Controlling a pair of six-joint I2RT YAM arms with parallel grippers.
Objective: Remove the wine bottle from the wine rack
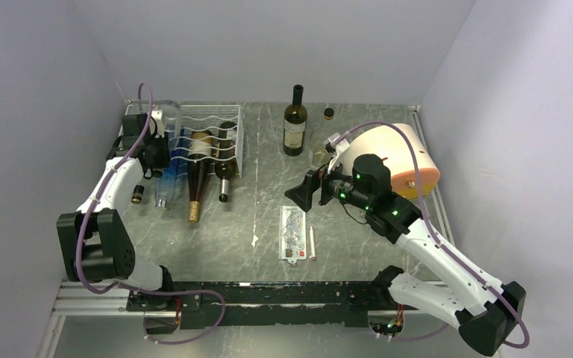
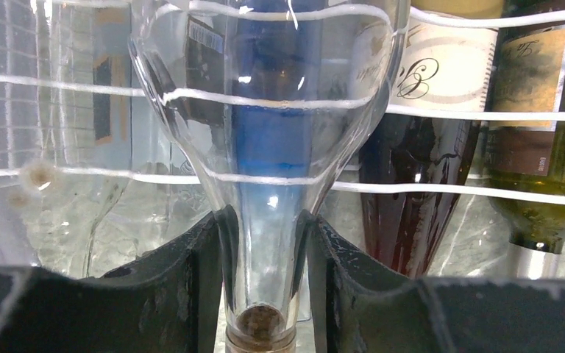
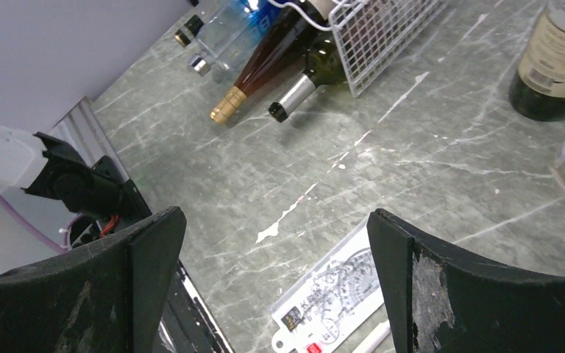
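My left gripper (image 2: 263, 246) is clamped on the neck of the clear wine bottle (image 2: 265, 132), which lies in the white wine rack (image 1: 210, 119). My right gripper (image 3: 276, 228) hangs open above the table (image 3: 412, 169).

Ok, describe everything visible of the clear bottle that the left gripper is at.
The clear bottle is colourless glass. Broad shoulders taper to a narrow neck with a brownish stopper at the mouth. It lies in the wine rack, whose white wire rungs cross it in the wrist view, with its neck pointing out toward the arms. The left gripper hugs the neck on both sides. A dark red bottle lies beside it.
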